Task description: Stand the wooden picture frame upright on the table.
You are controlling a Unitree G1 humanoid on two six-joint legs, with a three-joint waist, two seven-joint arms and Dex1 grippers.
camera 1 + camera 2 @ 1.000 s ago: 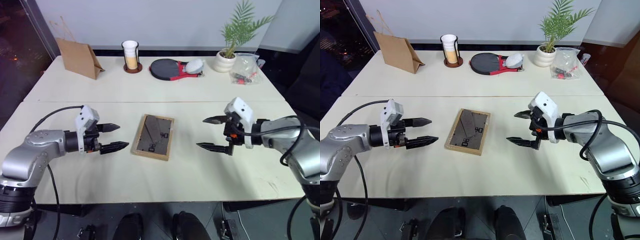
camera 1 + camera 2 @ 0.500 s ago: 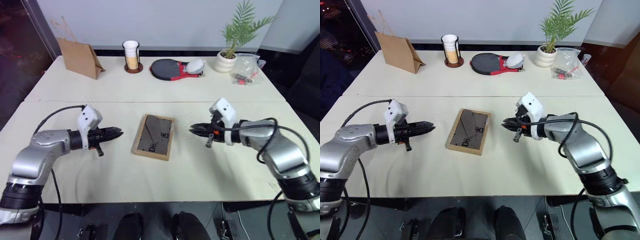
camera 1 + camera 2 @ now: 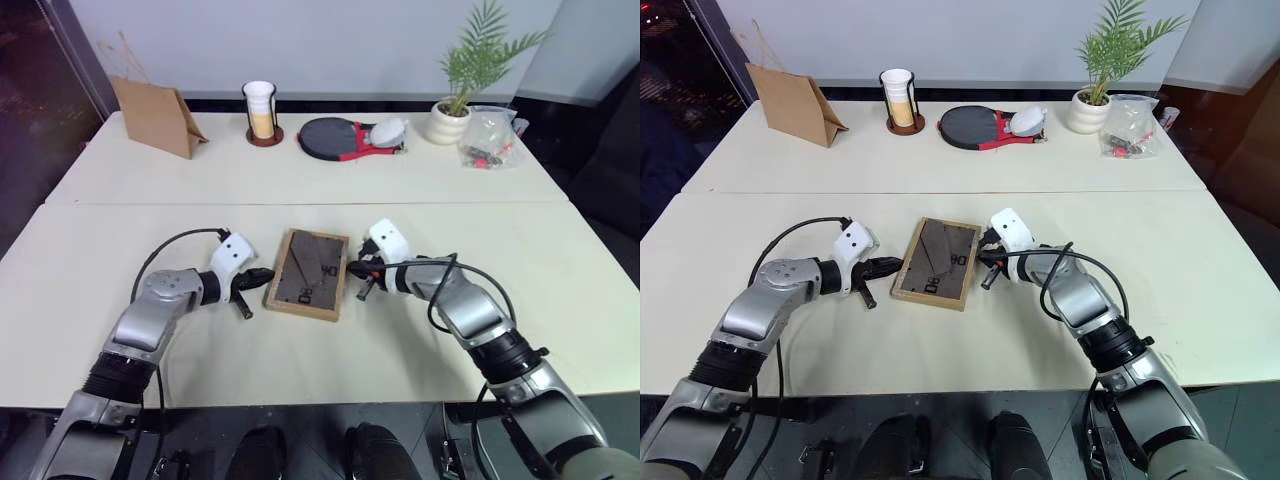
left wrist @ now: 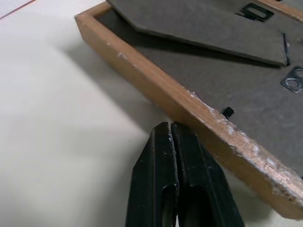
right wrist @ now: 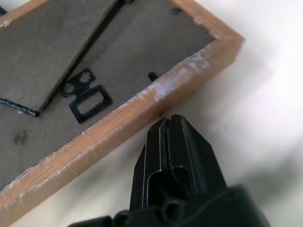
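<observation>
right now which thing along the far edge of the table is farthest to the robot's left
The brown paper bag, standing at the far left corner. The cup holder, paddle, potted plant and plastic bag all sit further right.

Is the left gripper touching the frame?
Touching. The left wrist view shows the tips of the shut left gripper right up against the frame's edge.

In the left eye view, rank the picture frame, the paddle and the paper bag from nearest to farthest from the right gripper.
1. Picture frame: lying flat, right beside the right gripper, on its left.
2. Paddle: at the table's far edge, straight beyond the gripper.
3. Paper bag: at the far left corner, farthest.
</observation>
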